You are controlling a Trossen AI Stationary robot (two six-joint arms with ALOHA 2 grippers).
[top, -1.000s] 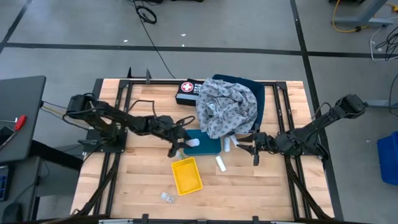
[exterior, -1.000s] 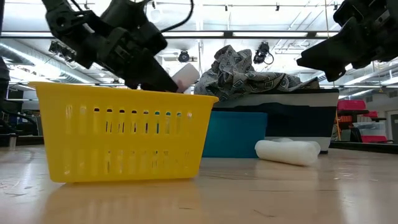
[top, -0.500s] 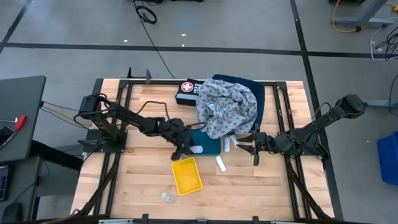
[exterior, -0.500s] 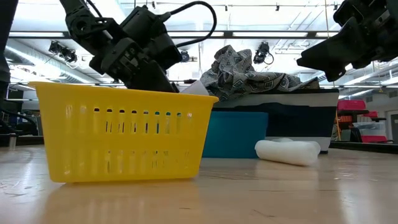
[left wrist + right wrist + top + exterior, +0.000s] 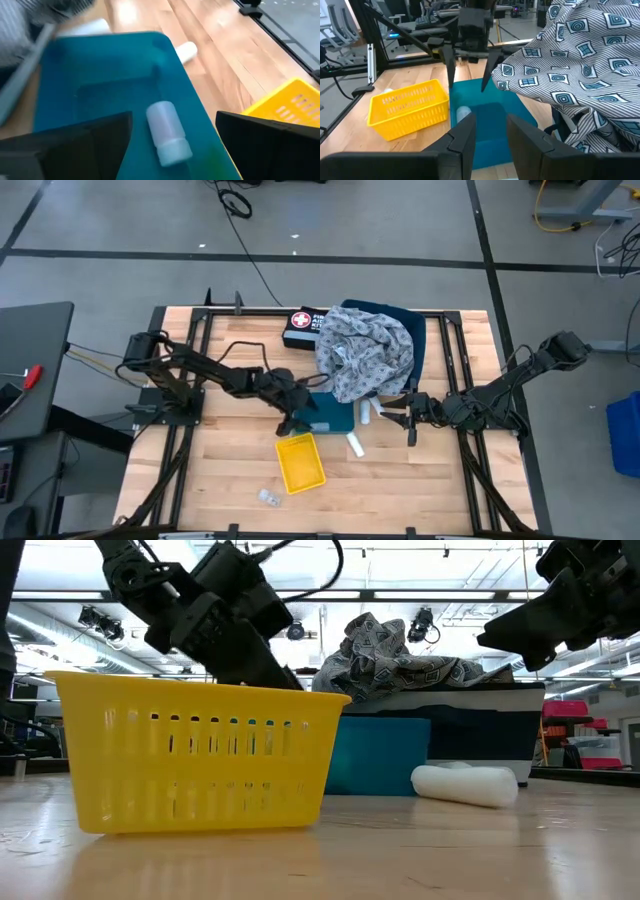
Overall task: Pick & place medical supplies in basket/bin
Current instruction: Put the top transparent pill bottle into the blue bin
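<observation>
A white bottle [image 5: 167, 132] lies on its side inside the teal bin [image 5: 330, 412], below the spread fingers of my left gripper [image 5: 174, 118], which is open and touches nothing. The right wrist view shows that bottle [image 5: 463, 114] below my left gripper [image 5: 468, 75]. Two white rolls [image 5: 355, 443] [image 5: 366, 412] lie on the table right of the bin. The grey patterned cloth [image 5: 365, 350] is heaped over a large dark blue bin [image 5: 395, 313]. My right gripper [image 5: 410, 421] waits right of the teal bin, open with a narrow gap and nothing in it.
The yellow basket [image 5: 300, 462] stands just nearer than the teal bin. A tiny clear packet [image 5: 268, 497] lies near the table's front edge. A black first-aid box [image 5: 298, 327] sits at the far edge beside the cloth. Bare wood lies to the left and front right.
My left gripper has moved toward the table's right, over the teal bin, and sunk a little. It has opened and let go of the white bottle, which now lies inside the bin.
</observation>
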